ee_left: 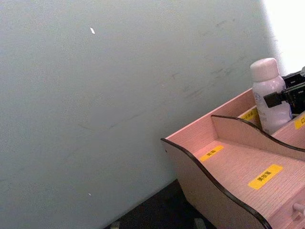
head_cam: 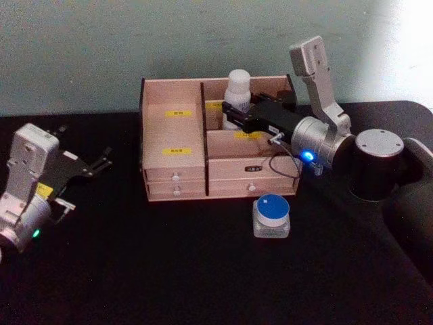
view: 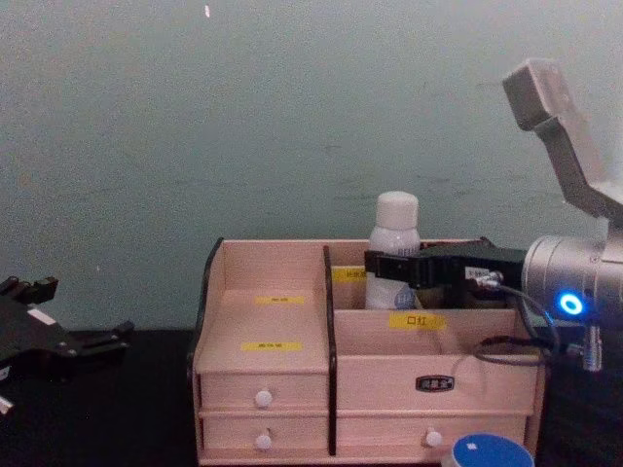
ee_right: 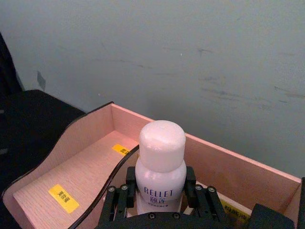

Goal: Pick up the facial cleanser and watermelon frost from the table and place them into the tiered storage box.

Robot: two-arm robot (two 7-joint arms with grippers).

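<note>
My right gripper (head_cam: pixel 233 114) clamps the facial cleanser (head_cam: pixel 238 87), a tall white bottle with blue lettering, upright so it can stand in the tiered storage box's (head_cam: pixel 172 145) rear compartment at 12 o'clock, while the blue-lidded watermelon frost (head_cam: pixel 272 215) sits on the counter (head_cam: pixel 169 271) at 5 o'clock and my left gripper (head_cam: pixel 84 175) rests at 9.

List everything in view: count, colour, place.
tiered storage box: one, light wood, dark edges, at the table's back
facial cleanser: one, white, upright in the box's rear right compartment
watermelon frost: one, clear with blue lid, on the table before the box's right half
table: one, black, under everything
wall: one, grey-green, behind
left end effector: one, black, open, over the table's left
right end effector: one, black, shut on the facial cleanser
</note>
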